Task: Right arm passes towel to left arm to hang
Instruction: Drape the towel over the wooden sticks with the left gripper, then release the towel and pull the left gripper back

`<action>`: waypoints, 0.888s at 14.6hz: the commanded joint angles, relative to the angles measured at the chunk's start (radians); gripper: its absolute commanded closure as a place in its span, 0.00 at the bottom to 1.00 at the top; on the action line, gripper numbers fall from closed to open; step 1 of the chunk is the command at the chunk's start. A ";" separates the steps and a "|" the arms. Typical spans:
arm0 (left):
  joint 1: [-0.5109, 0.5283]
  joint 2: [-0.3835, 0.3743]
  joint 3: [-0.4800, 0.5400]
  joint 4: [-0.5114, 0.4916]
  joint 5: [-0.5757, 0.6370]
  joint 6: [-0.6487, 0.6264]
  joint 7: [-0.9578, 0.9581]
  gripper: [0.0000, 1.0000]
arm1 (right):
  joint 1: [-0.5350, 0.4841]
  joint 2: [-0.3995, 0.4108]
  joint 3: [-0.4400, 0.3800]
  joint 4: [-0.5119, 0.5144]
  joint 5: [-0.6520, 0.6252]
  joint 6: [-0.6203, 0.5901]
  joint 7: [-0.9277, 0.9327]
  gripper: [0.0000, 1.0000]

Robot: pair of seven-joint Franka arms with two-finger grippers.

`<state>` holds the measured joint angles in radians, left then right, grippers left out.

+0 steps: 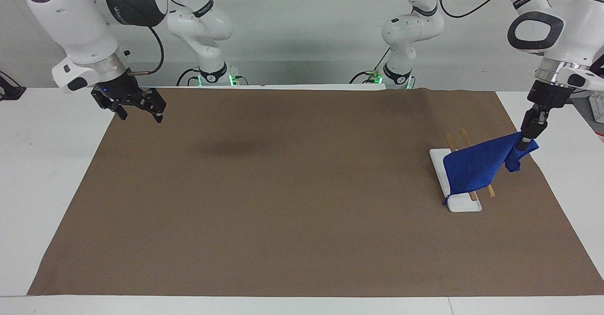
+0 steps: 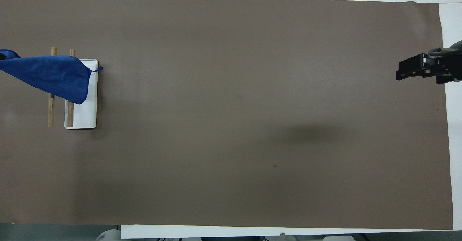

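Observation:
The blue towel (image 1: pixel 476 165) is draped over the two wooden rails (image 1: pixel 490 191) of a small rack on a white base (image 1: pixel 465 205) at the left arm's end of the table. It also shows in the overhead view (image 2: pixel 50 75). My left gripper (image 1: pixel 523 145) is shut on the towel's upper corner and holds it stretched out past the rails toward the table's end; it is out of the overhead view. My right gripper (image 1: pixel 137 111), with its blue light, hangs empty and open above the mat's corner at the right arm's end, also seen in the overhead view (image 2: pixel 400 74).
A brown mat (image 1: pixel 292 192) covers most of the white table. The rack's rails (image 2: pixel 51 111) and white base (image 2: pixel 86 114) stand on it at the left arm's end. Both arm bases (image 1: pixel 212 77) stand at the table's edge.

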<state>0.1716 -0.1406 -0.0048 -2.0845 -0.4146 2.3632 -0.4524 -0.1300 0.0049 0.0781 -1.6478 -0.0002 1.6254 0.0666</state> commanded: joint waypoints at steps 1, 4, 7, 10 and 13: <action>0.028 0.000 -0.007 -0.029 0.010 0.025 0.069 0.99 | -0.008 -0.020 0.003 -0.021 0.003 -0.002 -0.011 0.00; 0.040 -0.005 -0.007 -0.104 0.010 0.103 0.084 0.98 | -0.008 -0.020 0.003 -0.021 0.003 -0.002 -0.011 0.00; 0.045 -0.016 -0.006 -0.155 0.010 0.136 0.165 0.97 | -0.008 -0.020 0.003 -0.021 0.003 -0.002 -0.011 0.00; 0.089 -0.022 -0.007 -0.183 0.010 0.136 0.273 0.97 | -0.008 -0.020 0.003 -0.021 0.003 -0.002 -0.011 0.00; 0.109 -0.020 -0.007 -0.192 0.010 0.136 0.320 0.97 | -0.008 -0.020 0.003 -0.021 0.003 -0.002 -0.011 0.00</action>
<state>0.2657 -0.1335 -0.0037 -2.2392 -0.4137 2.4799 -0.1627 -0.1300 0.0049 0.0781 -1.6479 -0.0002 1.6254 0.0665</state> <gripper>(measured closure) 0.974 0.000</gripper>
